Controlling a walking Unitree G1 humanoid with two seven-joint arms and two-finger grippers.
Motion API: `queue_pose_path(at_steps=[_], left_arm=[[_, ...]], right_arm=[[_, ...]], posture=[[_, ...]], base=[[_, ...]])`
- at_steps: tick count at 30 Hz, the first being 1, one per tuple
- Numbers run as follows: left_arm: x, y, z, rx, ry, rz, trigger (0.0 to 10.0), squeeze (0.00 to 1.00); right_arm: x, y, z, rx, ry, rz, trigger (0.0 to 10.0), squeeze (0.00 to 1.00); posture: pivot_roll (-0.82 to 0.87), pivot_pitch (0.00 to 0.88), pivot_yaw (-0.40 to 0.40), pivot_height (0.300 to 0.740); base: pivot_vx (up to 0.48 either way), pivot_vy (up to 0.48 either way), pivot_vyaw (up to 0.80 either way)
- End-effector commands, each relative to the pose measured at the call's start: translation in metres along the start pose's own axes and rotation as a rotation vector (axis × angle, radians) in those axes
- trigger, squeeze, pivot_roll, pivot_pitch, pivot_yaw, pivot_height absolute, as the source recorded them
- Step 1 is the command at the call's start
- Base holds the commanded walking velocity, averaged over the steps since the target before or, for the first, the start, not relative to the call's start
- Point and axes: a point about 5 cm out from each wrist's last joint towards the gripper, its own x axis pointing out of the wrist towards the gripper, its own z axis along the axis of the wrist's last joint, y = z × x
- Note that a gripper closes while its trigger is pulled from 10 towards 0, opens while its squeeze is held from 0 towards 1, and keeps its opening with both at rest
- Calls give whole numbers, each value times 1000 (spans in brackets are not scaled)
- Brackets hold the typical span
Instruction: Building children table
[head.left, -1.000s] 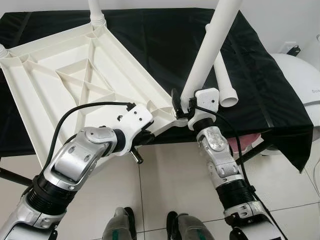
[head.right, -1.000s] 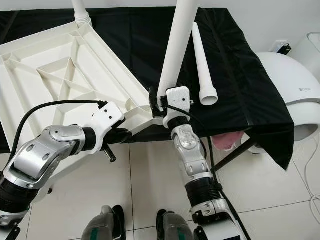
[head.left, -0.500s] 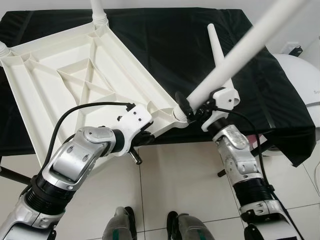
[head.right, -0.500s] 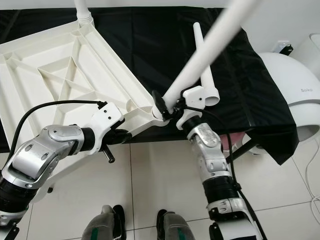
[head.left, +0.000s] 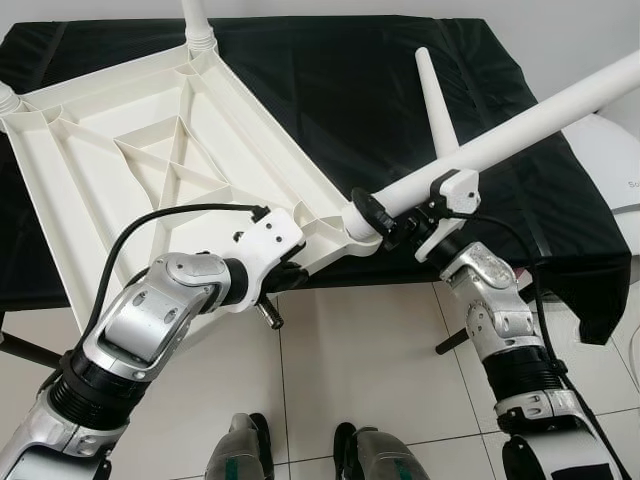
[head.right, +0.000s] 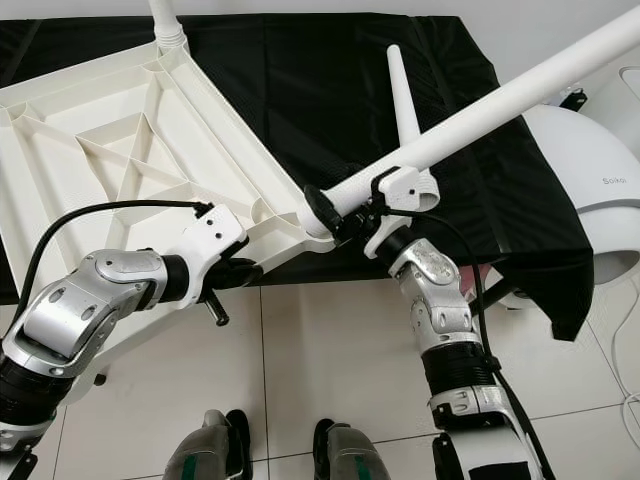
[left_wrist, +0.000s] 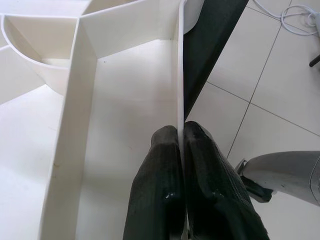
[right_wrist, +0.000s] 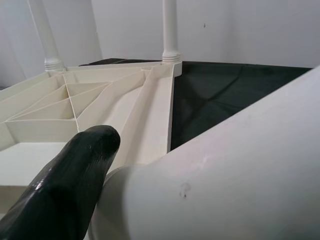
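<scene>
One leg (head.left: 520, 125) tipped lower vs. earlier, near-horizontal.

From our head, 2 eye views look down on the upturned tabletop (head.left: 150, 150); each wrist view sits close against its near corner, the right facing across its ribs.

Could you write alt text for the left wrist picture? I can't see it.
Two black fingers pinch the thin rim of a white ribbed tabletop, upside down. Beside it hangs black cloth over a tiled floor.
</scene>
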Motion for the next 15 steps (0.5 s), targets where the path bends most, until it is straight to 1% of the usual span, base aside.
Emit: queue_pose_path(at_steps=[1, 4, 5, 7, 8, 15], left_arm=[[-4, 4, 3, 0, -17, 22, 10000, 0], [-5, 4, 2, -1, -15, 25, 10000, 0], [-5, 4, 2, -1, -14, 25, 10000, 0], [-5, 4, 2, -1, -14, 25, 10000, 0], [-5, 4, 2, -1, -13, 26, 10000, 0], [-5, 6, 3, -1, -15, 30, 10000, 0]], right_arm=[[-1, -1, -1, 11, 4, 7, 10000, 0], [0, -1, -1, 9, 1, 14, 10000, 0], [0, -1, -1, 17, -3, 16, 471, 0], [0, -1, -1, 17, -3, 16, 471, 0], [0, -2, 0, 18, -7, 13, 0, 0], [1, -7, 2, 17, -19, -16, 0, 0]], posture=[[-24, 192, -51, 740], [-22, 192, -51, 740], [-22, 192, -51, 740], [-22, 192, -51, 740], [-22, 192, -51, 740], [-24, 198, -48, 740]], base=[[0, 0, 0], [0, 0, 0], [0, 0, 0], [0, 0, 0], [0, 0, 0], [0, 0, 0]])
